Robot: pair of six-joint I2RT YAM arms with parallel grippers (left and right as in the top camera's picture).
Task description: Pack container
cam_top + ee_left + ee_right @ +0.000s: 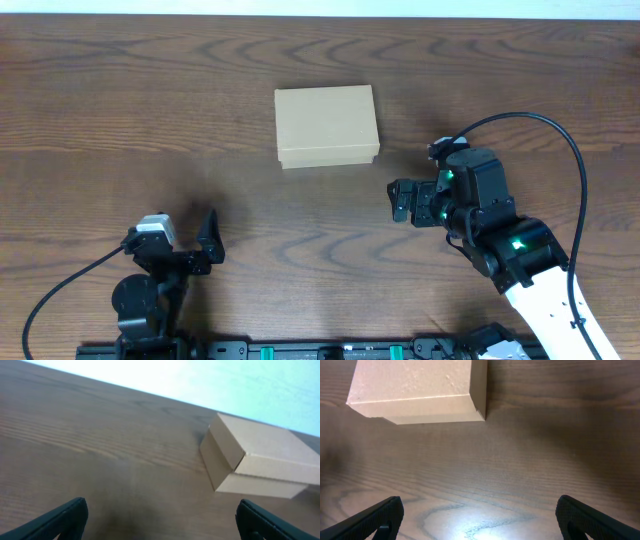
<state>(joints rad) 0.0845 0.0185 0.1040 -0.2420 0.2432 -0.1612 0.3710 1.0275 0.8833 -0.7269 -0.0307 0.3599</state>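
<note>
The box (327,125) sits with its lid closed on the wooden surface (100,120), about midway across and towards the far side. It rests flat and square to the edge, with nothing touching it.

The right hand (400,201) hangs near the box's right front corner but clear of it, and points towards the left. From its wrist camera the two fingers stand wide apart with only bare wood between them, and the box lies ahead, up and to the left.

The left hand (162,527) is raised at the near left, well apart from the box. Its fingers are spread wide too and grip nothing. From its wrist camera the box lies ahead, off to the right.
</note>
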